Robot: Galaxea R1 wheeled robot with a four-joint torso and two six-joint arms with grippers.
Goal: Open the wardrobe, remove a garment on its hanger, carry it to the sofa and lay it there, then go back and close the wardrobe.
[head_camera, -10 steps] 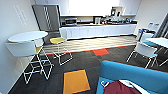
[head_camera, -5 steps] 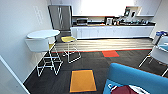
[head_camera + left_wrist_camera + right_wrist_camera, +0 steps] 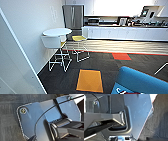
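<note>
— Head view first: any writing you can read?
— None that can be made out. A blue seat (image 3: 142,81) with a garment on it sits near right.
— And the open room?
— Dark carpet (image 3: 100,62) with an orange tile (image 3: 90,80) lies ahead; a white wall (image 3: 32,32) runs along the left, with a round white table (image 3: 57,31) and stools (image 3: 53,42) beside it. A kitchen bench (image 3: 125,32) and steel fridge (image 3: 73,17) stand far.
— The jaws?
— Cannot tell for either arm; both wrist views look down on carpet.
</note>
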